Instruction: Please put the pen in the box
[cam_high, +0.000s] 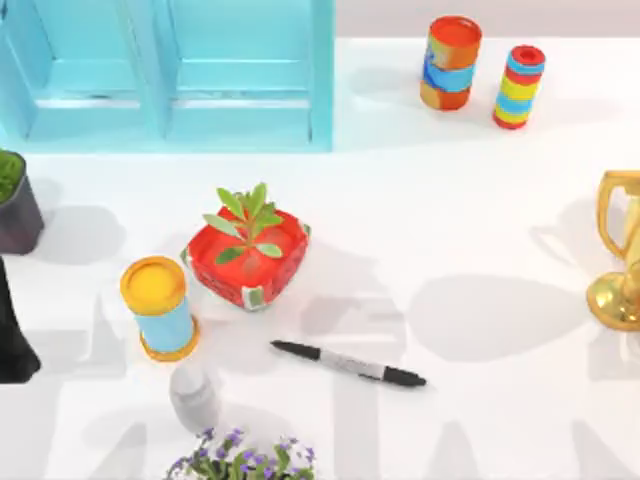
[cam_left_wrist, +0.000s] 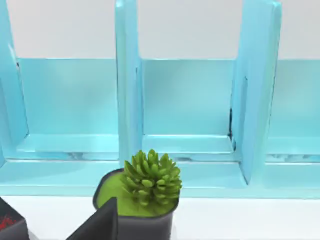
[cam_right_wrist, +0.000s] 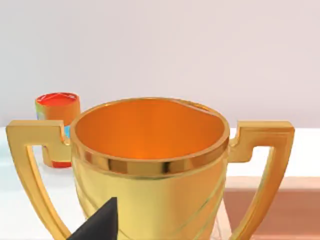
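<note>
The slim pen (cam_high: 348, 363), black-ended with a grey printed barrel, lies flat on the smooth white table (cam_high: 480, 200), near the red pot (cam_high: 247, 260). Whether either gripper is spread or pressed together cannot be told.

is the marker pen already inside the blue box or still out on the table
Out. The slim black-ended marker pen lies flat on the white table, below the red plant pot, well apart from the light blue compartment box.

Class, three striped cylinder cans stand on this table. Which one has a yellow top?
The can with the yellow top stands near the table's left, beside the red plant pot. The two other cans at the back right have red tops.
</note>
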